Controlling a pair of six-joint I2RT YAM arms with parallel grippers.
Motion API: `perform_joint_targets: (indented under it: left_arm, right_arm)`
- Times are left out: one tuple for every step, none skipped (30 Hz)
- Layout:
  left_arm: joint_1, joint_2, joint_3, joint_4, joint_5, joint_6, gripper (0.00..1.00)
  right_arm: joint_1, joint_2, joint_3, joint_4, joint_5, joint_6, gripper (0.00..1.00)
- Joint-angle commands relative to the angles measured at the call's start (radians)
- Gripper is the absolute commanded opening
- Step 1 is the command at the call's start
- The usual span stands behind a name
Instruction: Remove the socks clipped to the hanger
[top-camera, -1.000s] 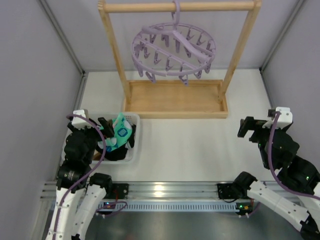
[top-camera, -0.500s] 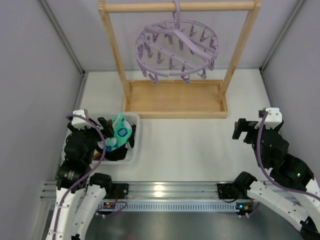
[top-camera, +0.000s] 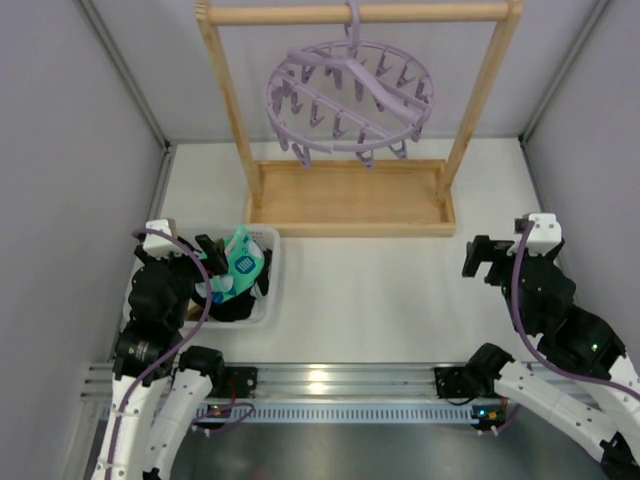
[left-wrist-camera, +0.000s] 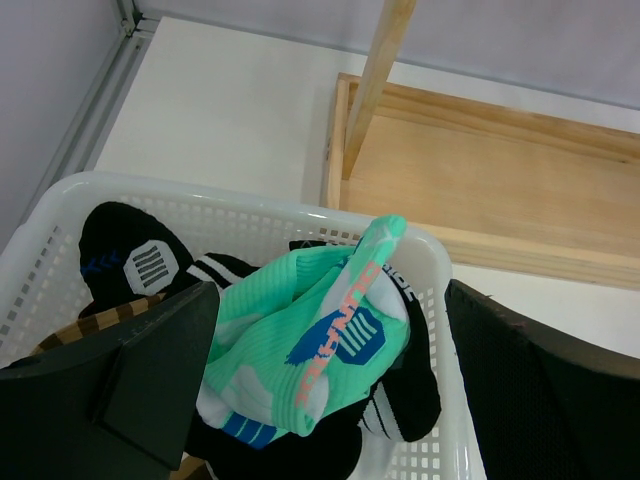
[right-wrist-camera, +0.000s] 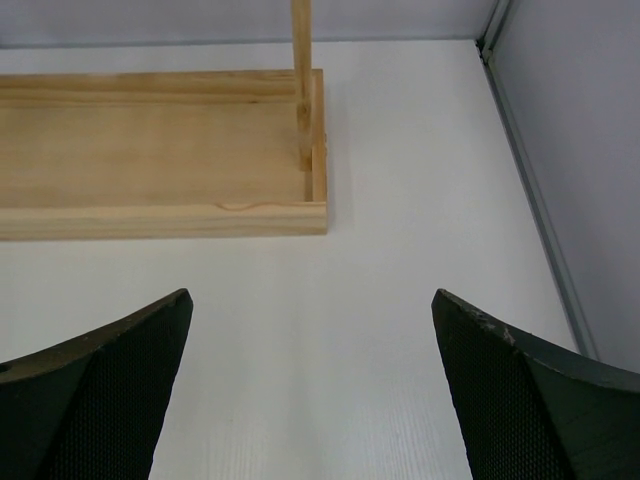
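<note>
The lavender hanger (top-camera: 350, 100) hangs by its hook from the wooden rack's top bar, and I see no sock on its pegs. The socks lie piled in a white basket (top-camera: 272, 243): a mint-teal sock (left-wrist-camera: 310, 340) on top, a black one (left-wrist-camera: 125, 250) and a brown striped one (left-wrist-camera: 95, 320) beneath. My left gripper (left-wrist-camera: 330, 290) hovers open over the pile, its fingers either side of the mint-teal sock (top-camera: 240, 265) and apart from it. At the right, my right gripper (top-camera: 480, 260) stands open over bare table (right-wrist-camera: 311, 295), holding nothing.
The wooden rack's tray base (top-camera: 350, 195) sits at the back middle, with its uprights (top-camera: 228, 100) on either side of the hanger. Grey walls close in left, right and behind. The basket rim (left-wrist-camera: 250, 195) lies close to the rack's left corner (left-wrist-camera: 335, 140).
The right arm has shifted a little leftward and forward. The hanger has swung slightly on its hook. The left arm has stayed still.
</note>
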Motion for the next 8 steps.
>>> perform_joint_targets:
  left_arm:
    - [-0.002,0.001,-0.003,0.041,-0.007,-0.007,0.98]
    - [-0.002,0.000,-0.004,0.041,-0.009,-0.007,0.98]
    - [-0.002,-0.002,-0.004,0.041,-0.009,-0.007,0.98]
    - [-0.002,-0.002,-0.004,0.041,-0.010,-0.007,0.98]
    - [-0.002,-0.002,-0.004,0.041,-0.010,-0.005,0.98]
    - [-0.002,-0.002,-0.004,0.039,-0.012,-0.005,0.98]
    - [-0.002,-0.004,-0.004,0.041,-0.012,-0.005,0.98]
    - [-0.002,-0.002,-0.004,0.041,-0.012,-0.005,0.98]
  right_arm:
    - [-0.012,0.024,-0.014,0.073,-0.020,-0.009,0.99]
    - [-0.012,0.029,-0.014,0.076,-0.020,-0.008,1.00]
    - [-0.012,0.031,-0.016,0.079,-0.021,-0.009,0.99]
    - [-0.010,0.032,-0.020,0.083,-0.021,-0.008,0.99]
    - [-0.012,0.032,-0.022,0.088,-0.021,-0.009,0.99]
    - [-0.010,0.034,-0.022,0.088,-0.023,-0.009,0.99]
    - [-0.012,0.034,-0.022,0.090,-0.024,-0.008,0.99]
    - [-0.012,0.034,-0.023,0.091,-0.023,-0.009,0.99]
